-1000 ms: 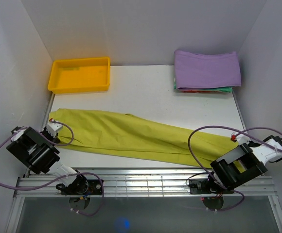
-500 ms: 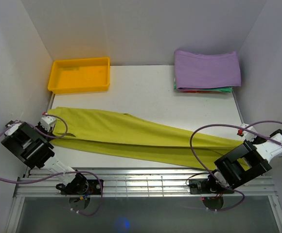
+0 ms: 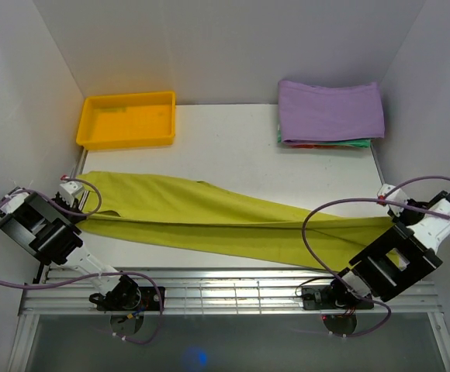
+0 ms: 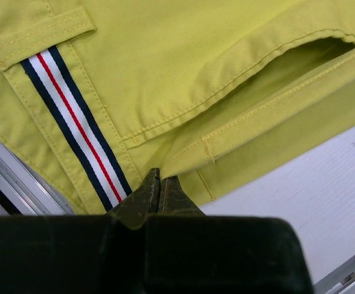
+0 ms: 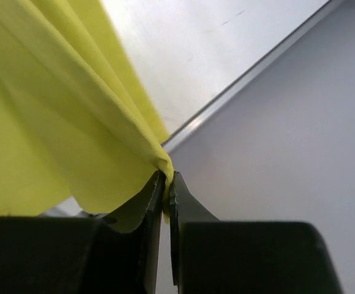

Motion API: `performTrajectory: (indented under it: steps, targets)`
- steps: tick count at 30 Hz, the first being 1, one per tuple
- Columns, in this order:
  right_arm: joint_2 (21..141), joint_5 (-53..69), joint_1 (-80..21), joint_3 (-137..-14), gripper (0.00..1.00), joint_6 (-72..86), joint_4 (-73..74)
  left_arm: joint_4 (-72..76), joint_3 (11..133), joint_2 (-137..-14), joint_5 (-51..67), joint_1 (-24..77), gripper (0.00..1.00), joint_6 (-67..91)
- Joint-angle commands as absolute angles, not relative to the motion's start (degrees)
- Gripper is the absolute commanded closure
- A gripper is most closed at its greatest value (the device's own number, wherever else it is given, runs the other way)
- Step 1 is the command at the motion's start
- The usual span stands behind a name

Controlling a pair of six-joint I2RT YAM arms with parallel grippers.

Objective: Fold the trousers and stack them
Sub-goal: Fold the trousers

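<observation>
Left hand (image 4: 160, 187) at 8 o'clock: fingers pressed together on the waistband edge of the trousers (image 3: 209, 217), just beside the striped trim (image 4: 73, 122). The bite is thin and right at the fabric's rim. I can't tell whether it holds both layers or only the flap below the pocket (image 4: 312, 58)

Right hand (image 5: 167, 184) at 4 o'clock: clamped on a small gathered bit of the leg end, out past the desk (image 3: 233, 155) edge and near the wall (image 5: 300, 122)

The trousers run in one long band from 8 to 4 across the near half of the desk, strung between your two hands. They are folded lengthwise, so I'd say the first fold has been made

Risks from here:
- either pinch could slip if you pull harder, since both bites are shallow; the right one looks weakest
- if the left hand holds one layer only, the waistband will open and the fold will go skewed
- the right arm has little room, so an outward swing could hit the wall
- the purple cable (image 3: 318, 225) loops over the cloth by the right hand and could drag or snag it on a lift

Further out, the yellow tray (image 3: 128, 97) sits at 11 and the purple cloth (image 3: 330, 108) tops a stack at 1. A high carry toward 1 could brush that stack and shift it
</observation>
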State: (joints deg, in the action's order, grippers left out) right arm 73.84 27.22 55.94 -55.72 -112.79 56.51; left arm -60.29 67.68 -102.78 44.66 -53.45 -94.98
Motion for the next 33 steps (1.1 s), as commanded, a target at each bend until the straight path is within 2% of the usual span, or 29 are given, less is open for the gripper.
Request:
performTrajectory:
  steps: [1,6,9,11,12,17,20,23,29,33]
  targets:
    - [77.85,26.02,49.25,-66.68,0.92,-106.41,42.72,-55.38,68.29,-101.95,43.33,-54.67,1.00,-94.23]
    - [92.44,23.47,39.22,-93.35,0.92,-93.44,44.90,-55.63,72.41,-103.36,45.00,-53.71,1.00,-87.91]
    - [95.53,24.34,37.44,-102.88,0.92,-87.38,44.57,-56.68,75.32,-103.62,46.23,-52.83,1.00,-85.79]
    - [93.71,25.57,37.79,-104.85,0.92,-85.26,44.91,-56.86,76.02,-103.62,46.49,-52.82,1.00,-84.99]
    - [92.04,28.45,38.66,-104.16,0.92,-86.99,46.22,-56.87,75.94,-103.54,46.41,-52.74,1.00,-84.99]
    - [78.95,27.08,45.95,-76.42,0.92,-106.23,43.69,-56.08,74.88,-103.88,47.46,-52.82,1.00,-84.21]
    - [75.60,24.53,50.61,-62.64,0.92,-115.82,40.87,-55.73,74.80,-104.33,47.38,-52.56,1.00,-84.29]
    - [74.18,22.94,55.10,-54.53,0.92,-122.50,39.99,-53.97,74.53,-105.20,44.04,-52.56,1.00,-84.72]
    - [73.48,21.53,59.33,-48.78,0.92,-127.27,39.11,-52.47,75.15,-107.67,40.52,-52.56,1.00,-84.38]
    - [73.65,24.34,59.41,-52.81,0.92,-127.27,41.39,-52.38,77.51,-107.06,42.79,-52.29,1.00,-82.27]
